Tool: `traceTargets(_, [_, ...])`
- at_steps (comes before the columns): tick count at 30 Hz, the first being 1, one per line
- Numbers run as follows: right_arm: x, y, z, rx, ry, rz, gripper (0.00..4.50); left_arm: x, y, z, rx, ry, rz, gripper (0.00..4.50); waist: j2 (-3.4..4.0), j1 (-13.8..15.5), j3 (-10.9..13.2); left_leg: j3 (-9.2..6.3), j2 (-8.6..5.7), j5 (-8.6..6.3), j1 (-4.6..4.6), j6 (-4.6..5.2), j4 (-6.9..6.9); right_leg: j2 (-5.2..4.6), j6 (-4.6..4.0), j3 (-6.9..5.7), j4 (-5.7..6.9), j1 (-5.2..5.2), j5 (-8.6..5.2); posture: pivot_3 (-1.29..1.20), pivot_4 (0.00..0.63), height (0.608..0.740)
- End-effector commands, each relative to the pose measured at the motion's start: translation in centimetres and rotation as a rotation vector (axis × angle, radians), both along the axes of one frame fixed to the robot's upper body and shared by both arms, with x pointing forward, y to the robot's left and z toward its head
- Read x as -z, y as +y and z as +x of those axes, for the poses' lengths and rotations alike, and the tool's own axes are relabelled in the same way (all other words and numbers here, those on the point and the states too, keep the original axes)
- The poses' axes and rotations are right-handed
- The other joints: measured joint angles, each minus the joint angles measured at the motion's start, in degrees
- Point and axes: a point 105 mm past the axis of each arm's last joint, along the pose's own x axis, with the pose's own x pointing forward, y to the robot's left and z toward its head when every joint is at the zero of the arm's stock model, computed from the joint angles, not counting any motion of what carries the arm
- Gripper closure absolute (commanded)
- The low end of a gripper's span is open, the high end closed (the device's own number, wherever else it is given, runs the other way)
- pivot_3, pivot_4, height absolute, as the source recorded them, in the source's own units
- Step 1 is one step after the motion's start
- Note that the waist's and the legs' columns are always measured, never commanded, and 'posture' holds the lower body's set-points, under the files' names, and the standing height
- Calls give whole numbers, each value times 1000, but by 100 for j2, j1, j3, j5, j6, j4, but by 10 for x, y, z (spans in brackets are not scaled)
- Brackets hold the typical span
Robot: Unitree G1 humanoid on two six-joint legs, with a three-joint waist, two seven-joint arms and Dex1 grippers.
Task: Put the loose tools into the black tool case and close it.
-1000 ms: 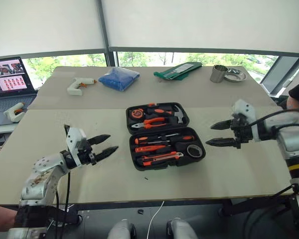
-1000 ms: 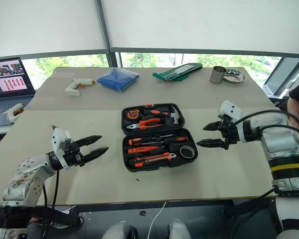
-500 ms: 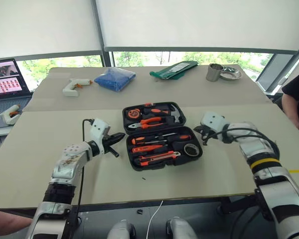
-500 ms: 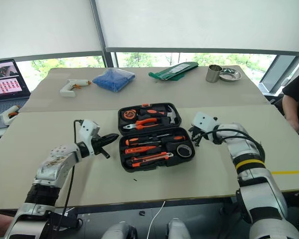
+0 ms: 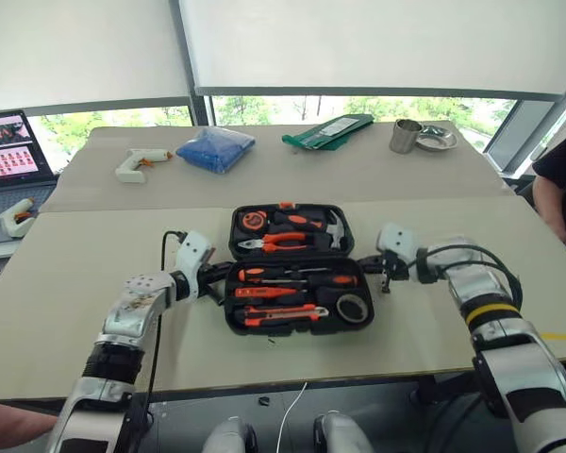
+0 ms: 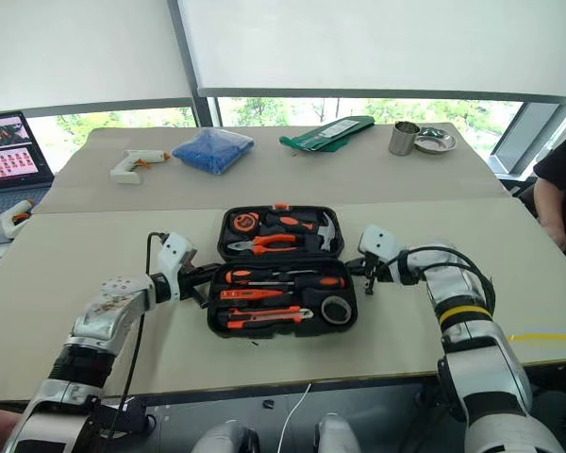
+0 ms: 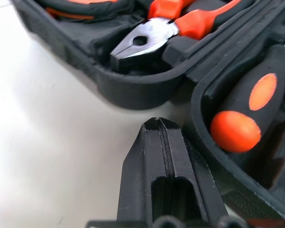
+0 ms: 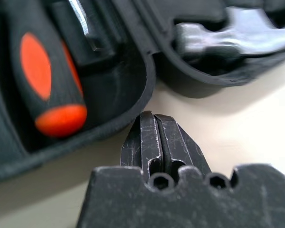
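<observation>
Black tool case (image 5: pixel 288 274) lay open on the surface (image 5: pixel 94 283) in front of me, the loose tools (image 5: pixel 292 293) seated in both its halves. I had the left gripper (image 5: pixel 211 275) at its left edge and the right gripper (image 5: pixel 381 265) at its right, each with fingers pressed together, holding nothing.

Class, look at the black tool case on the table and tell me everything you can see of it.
The black tool case is a moulded plastic clamshell lying open and flat on the beige table. Its far half holds orange-handled pliers, a hammer and a tape measure; its near half holds screwdrivers, a utility knife and a tape roll. The shut left gripper and right gripper sit at its two ends, near the hinge.
</observation>
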Motion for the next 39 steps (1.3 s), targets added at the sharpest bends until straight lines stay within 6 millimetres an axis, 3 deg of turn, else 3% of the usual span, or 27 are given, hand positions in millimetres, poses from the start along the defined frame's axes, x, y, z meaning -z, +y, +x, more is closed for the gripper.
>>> traceTargets(1, [-10,19,-17,-107,23,59,4476,-10,-6,-12,73,-37,-27,4500,0,12,0,0,2,0,-1,0,0,-1,0,-1,1,0,0,0,150,740])
traceTargets(5, [-7,21,-30,-107,52,76,4476,-7,-4,-18,84,-28,-19,4500,0,40,0,-1,0,-3,2,4,2,-5,0,-1,-8,-1,-1,0,150,740])
traceTargets(17, [-4,7,-38,8,65,109,4476,-1,10,-15,19,-37,24,4500,0,59,0,-5,-5,-1,7,2,7,-4,-3,-2,7,1,1,0,150,740])
traceTargets(28, [1,12,-46,12,82,123,4476,0,-3,-20,57,-23,-46,4500,-1,66,0,-6,-9,-1,7,2,9,-4,-3,-3,6,1,1,0,150,740])
traceTargets(32, [1,5,-45,52,60,116,4476,-6,5,-15,19,-29,-66,4500,-1,70,0,-7,-9,-2,5,4,8,-6,-2,-4,4,1,1,0,150,740])
traceTargets(39, [-2,-3,-37,97,7,112,4476,-8,-11,-33,141,-1,-121,4500,-1,72,1,-7,-10,-2,5,4,10,-7,-2,-3,4,2,1,0,150,740])
